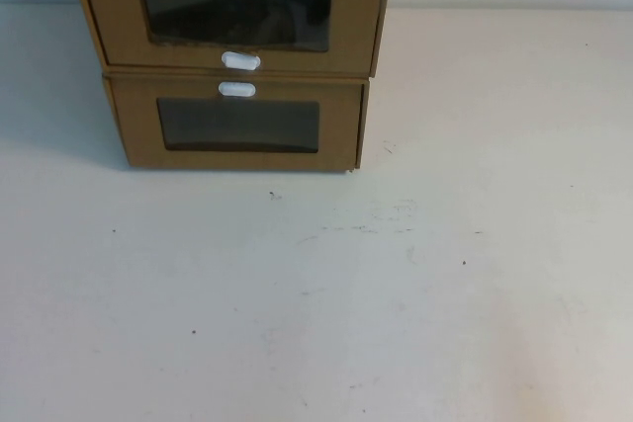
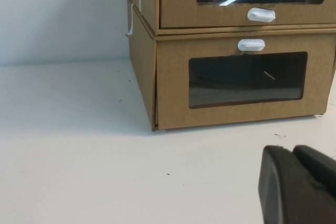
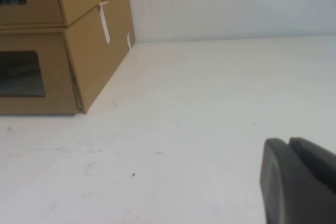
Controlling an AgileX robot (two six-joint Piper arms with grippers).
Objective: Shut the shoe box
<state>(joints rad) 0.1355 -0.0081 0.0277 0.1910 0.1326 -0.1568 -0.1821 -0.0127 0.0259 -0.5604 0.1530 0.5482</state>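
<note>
Left pincer (image 2: 294, 153) and right pincer (image 3: 294, 142) low, closed, shoe box (image 1: 229, 17) well beyond, stacked on matching box (image 1: 237, 126)

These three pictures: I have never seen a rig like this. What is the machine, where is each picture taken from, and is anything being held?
It is a two-armed table robot. The high view looks down from a raised camera: two stacked cardboard boxes stand at the back of a white table. The upper shoe box has its white tab below its window; the lower box has its tab above. Neither arm shows there. The other pictures come from wrist cameras. The left gripper faces the box fronts; the right gripper sits off to the boxes' side. Both hold nothing.
</note>
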